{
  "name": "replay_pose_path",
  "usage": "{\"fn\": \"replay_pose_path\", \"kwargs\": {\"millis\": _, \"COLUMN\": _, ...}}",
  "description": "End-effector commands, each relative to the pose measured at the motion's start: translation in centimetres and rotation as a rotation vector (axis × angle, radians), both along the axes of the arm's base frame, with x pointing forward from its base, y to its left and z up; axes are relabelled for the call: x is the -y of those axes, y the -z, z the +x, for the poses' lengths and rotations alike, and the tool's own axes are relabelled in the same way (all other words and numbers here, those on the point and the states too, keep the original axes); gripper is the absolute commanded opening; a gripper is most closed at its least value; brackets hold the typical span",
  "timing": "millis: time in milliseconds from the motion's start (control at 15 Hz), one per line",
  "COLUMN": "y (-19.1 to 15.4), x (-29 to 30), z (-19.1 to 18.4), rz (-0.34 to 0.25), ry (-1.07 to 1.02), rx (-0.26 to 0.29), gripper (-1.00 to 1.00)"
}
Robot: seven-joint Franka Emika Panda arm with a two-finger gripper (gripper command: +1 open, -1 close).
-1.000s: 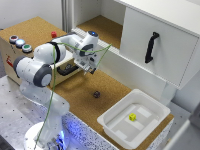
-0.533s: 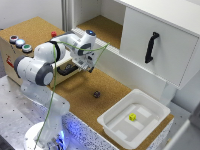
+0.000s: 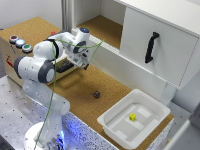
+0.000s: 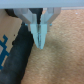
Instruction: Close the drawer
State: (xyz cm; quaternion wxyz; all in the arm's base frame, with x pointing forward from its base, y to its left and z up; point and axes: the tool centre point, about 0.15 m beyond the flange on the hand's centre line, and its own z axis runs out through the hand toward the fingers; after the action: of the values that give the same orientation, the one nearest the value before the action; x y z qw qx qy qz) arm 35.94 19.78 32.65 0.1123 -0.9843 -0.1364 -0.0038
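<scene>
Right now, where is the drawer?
In the exterior view's left, the drawer juts from the wooden box, largely hidden behind the arm, with the gripper just beside it.

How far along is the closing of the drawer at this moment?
Not finished. The drawer still stands out from the wooden box, its dark inside showing. The hand is beside the drawer with its fingers together, holding nothing; contact is unclear. Left to do: push the drawer fully in.

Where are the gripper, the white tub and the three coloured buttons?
gripper (image 3: pixel 86 65): exterior view, its fingertips.
white tub (image 3: pixel 111 124): exterior view, near rim.
coloured buttons (image 3: pixel 20 43): exterior view, middle button on the wooden box.
</scene>
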Motion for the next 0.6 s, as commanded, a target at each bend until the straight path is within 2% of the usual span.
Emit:
{"fn": "replay_pose_path", "kwargs": {"millis": 0, "y": -0.1, "x": -7.4, "z": 2.0, "rz": -0.030, "ry": -0.033, "rx": -0.027, "gripper": -1.00}}
{"fn": "replay_pose_path", "kwargs": {"millis": 333, "y": -1.3, "x": -13.9, "z": 1.7, "rz": -0.033, "ry": -0.151, "rx": 0.022, "gripper": -1.00}}
{"fn": "replay_pose_path", "kwargs": {"millis": 533, "y": -2.5, "x": -14.6, "z": 1.5, "rz": -0.064, "ry": -0.140, "rx": 0.072, "gripper": -1.00}}
